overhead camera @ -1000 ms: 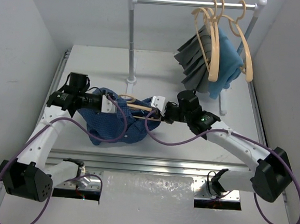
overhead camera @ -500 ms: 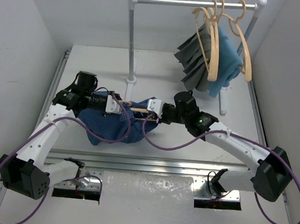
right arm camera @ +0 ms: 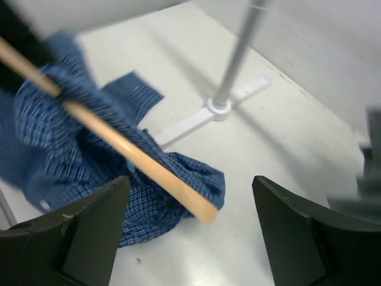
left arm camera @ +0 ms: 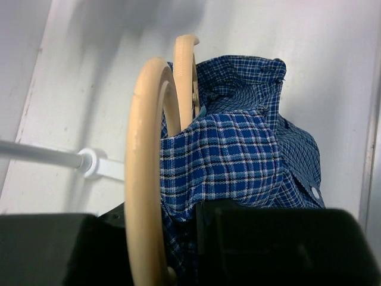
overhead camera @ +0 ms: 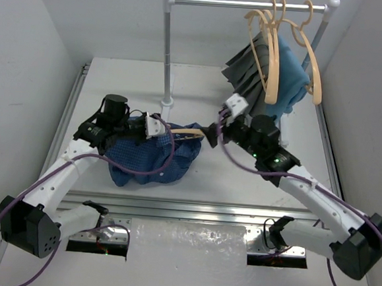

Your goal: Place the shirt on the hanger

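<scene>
The dark blue checked shirt point(overhead camera: 149, 158) lies bunched on the table, partly draped over the tan hanger point(overhead camera: 186, 135). My left gripper point(overhead camera: 154, 125) is shut on the hanger near its hook, with shirt cloth pinched beside it. In the left wrist view the hook point(left arm camera: 146, 149) curves up between the black jaws and the shirt point(left arm camera: 238, 149) covers the neck. My right gripper point(overhead camera: 213, 135) stands open just right of the hanger's free end, holding nothing. In the right wrist view the hanger arm point(right arm camera: 140, 158) pokes out of the shirt point(right arm camera: 89, 149) between the spread fingers point(right arm camera: 89, 229).
A metal clothes rack point(overhead camera: 166, 48) stands at the back, its foot point(right arm camera: 219, 107) close behind the shirt. On its rail hang several bare tan hangers point(overhead camera: 274, 57), a grey pleated garment point(overhead camera: 246, 78) and a light blue cloth point(overhead camera: 290, 74), just behind my right arm.
My right gripper has opened, let go of the hanger arm and drawn back to the right and up. The left gripper, still holding the hanger, has shifted slightly right.
</scene>
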### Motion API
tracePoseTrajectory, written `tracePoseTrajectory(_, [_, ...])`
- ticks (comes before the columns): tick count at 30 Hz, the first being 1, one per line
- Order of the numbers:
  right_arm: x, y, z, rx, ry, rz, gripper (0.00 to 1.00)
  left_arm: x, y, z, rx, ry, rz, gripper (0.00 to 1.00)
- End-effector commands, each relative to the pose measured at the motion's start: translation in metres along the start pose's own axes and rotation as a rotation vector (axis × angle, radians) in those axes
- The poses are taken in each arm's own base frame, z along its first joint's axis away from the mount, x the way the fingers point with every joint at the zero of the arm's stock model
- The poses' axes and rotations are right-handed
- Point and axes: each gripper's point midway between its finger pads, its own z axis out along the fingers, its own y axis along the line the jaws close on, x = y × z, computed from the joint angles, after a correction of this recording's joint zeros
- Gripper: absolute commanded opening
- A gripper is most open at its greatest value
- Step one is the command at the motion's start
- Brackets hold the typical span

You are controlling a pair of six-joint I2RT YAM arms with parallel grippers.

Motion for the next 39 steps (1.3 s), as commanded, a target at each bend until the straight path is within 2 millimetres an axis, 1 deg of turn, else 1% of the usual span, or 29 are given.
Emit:
tracePoseTrajectory(1, [0.015, -0.029, -0.022, 0.174, -0.022, 0.486, 0.79, -0.015, 0.032, -0.009, -0.152, -0.022, -0.003, 0.00])
tracePoseTrajectory(3, [0.031, -0.015, -0.023, 0.132, -0.040, 0.575, 0.72, -0.017, 0.033, -0.011, -0.166, -0.027, -0.029, 0.00])
tracePoseTrajectory(4, [0.036, -0.009, -0.022, 0.117, -0.044, 0.647, 0.58, -0.019, 0.033, -0.011, -0.169, -0.032, -0.037, 0.00])
tracePoseTrajectory(6, [0.048, 0.005, -0.016, 0.066, -0.023, 0.730, 0.50, -0.023, 0.031, -0.012, -0.164, -0.047, -0.054, 0.00])
tracePoseTrajectory(7, [0.065, 0.010, -0.008, 0.064, 0.030, 0.766, 0.50, -0.026, 0.029, -0.013, -0.159, -0.058, -0.060, 0.00])
tracePoseTrajectory(8, [0.072, 0.013, -0.005, 0.062, 0.050, 0.793, 0.51, -0.027, 0.028, -0.013, -0.156, -0.063, -0.062, 0.00])
tracePoseTrajectory(10, [0.076, 0.022, 0.004, 0.017, 0.054, 0.858, 0.60, -0.030, 0.025, -0.014, -0.146, -0.072, -0.064, 0.00])
tracePoseTrajectory(11, [0.080, 0.025, 0.013, 0.002, 0.049, 0.871, 0.62, -0.030, 0.024, -0.015, -0.142, -0.072, -0.064, 0.00])
tracePoseTrajectory(13, [0.085, 0.026, 0.021, 0.002, 0.053, 0.907, 0.63, -0.032, 0.023, -0.016, -0.141, -0.075, -0.060, 0.00])
tracePoseTrajectory(14, [0.088, 0.024, 0.029, 0.008, 0.055, 0.911, 0.63, -0.032, 0.022, -0.016, -0.137, -0.075, -0.061, 0.00])
tracePoseTrajectory(16, [0.091, 0.023, 0.036, 0.013, 0.065, 0.916, 0.63, -0.031, 0.021, -0.017, -0.137, -0.075, -0.060, 0.00])
tracePoseTrajectory(17, [0.098, 0.024, 0.041, 0.017, 0.081, 0.924, 0.63, -0.031, 0.021, -0.017, -0.136, -0.076, -0.058, 0.00])
tracePoseTrajectory(18, [0.094, 0.021, 0.045, 0.015, 0.071, 0.925, 0.62, -0.031, 0.021, -0.017, -0.136, -0.076, -0.059, 0.00])
tracePoseTrajectory(20, [0.099, 0.021, 0.050, 0.020, 0.084, 0.936, 0.62, -0.033, 0.020, -0.016, -0.135, -0.084, -0.058, 0.00])
tracePoseTrajectory(21, [0.105, 0.022, 0.054, 0.021, 0.095, 0.957, 0.60, -0.032, 0.021, -0.016, -0.136, -0.083, -0.062, 0.00])
tracePoseTrajectory(23, [0.107, 0.024, 0.060, 0.013, 0.091, 0.974, 0.57, -0.036, 0.022, -0.017, -0.140, -0.095, -0.063, 0.00])
tracePoseTrajectory(24, [0.118, 0.028, 0.065, 0.005, 0.120, 0.995, 0.50, -0.036, 0.023, -0.016, -0.141, -0.098, -0.066, 0.00])
tracePoseTrajectory(25, [0.121, 0.030, 0.067, -0.006, 0.129, 1.003, 0.43, -0.038, 0.024, -0.017, -0.147, -0.103, -0.071, 0.00])
tracePoseTrajectory(26, [0.126, 0.037, 0.070, -0.034, 0.149, 1.016, 0.24, -0.041, 0.026, -0.018, -0.157, -0.108, -0.071, 0.00])
tracePoseTrajectory(28, [0.133, 0.041, 0.068, -0.045, 0.165, 1.024, 0.09, -0.043, 0.033, -0.021, -0.189, -0.108, -0.085, 0.00])
tracePoseTrajectory(29, [0.137, 0.042, 0.066, -0.037, 0.172, 1.026, 0.04, -0.046, 0.037, -0.023, -0.202, -0.109, -0.086, 0.00])
tracePoseTrajectory(30, [0.137, 0.036, 0.062, -0.002, 0.158, 1.014, 0.00, -0.048, 0.039, -0.026, -0.213, -0.110, -0.087, 0.00])
tracePoseTrajectory(31, [0.148, 0.032, 0.055, 0.032, 0.175, 1.018, 0.00, -0.048, 0.040, -0.029, -0.214, -0.109, -0.094, 0.00])
tracePoseTrajectory(32, [0.153, 0.027, 0.050, 0.051, 0.175, 1.021, 0.00, -0.053, 0.041, -0.032, -0.208, -0.117, -0.089, 0.00])
tracePoseTrajectory(33, [0.152, 0.023, 0.046, 0.059, 0.166, 1.030, 0.00, -0.054, 0.034, -0.033, -0.163, -0.130, -0.086, 0.00])
tracePoseTrajectory(35, [0.164, 0.011, 0.035, 0.101, 0.177, 1.059, 0.00, -0.057, 0.037, -0.040, -0.153, -0.141, -0.064, 0.00])
tracePoseTrajectory(36, [0.165, 0.007, 0.032, 0.107, 0.171, 1.061, 0.00, -0.056, 0.030, -0.041, -0.124, -0.143, -0.068, 0.00])
tracePoseTrajectory(37, [0.171, -0.001, 0.026, 0.131, 0.173, 1.072, 0.00, -0.055, 0.028, -0.041, -0.113, -0.142, -0.057, 0.00])
tracePoseTrajectory(39, [0.175, -0.011, 0.020, 0.142, 0.168, 1.088, 0.00, -0.053, 0.011, -0.041, -0.040, -0.143, -0.021, 0.00])
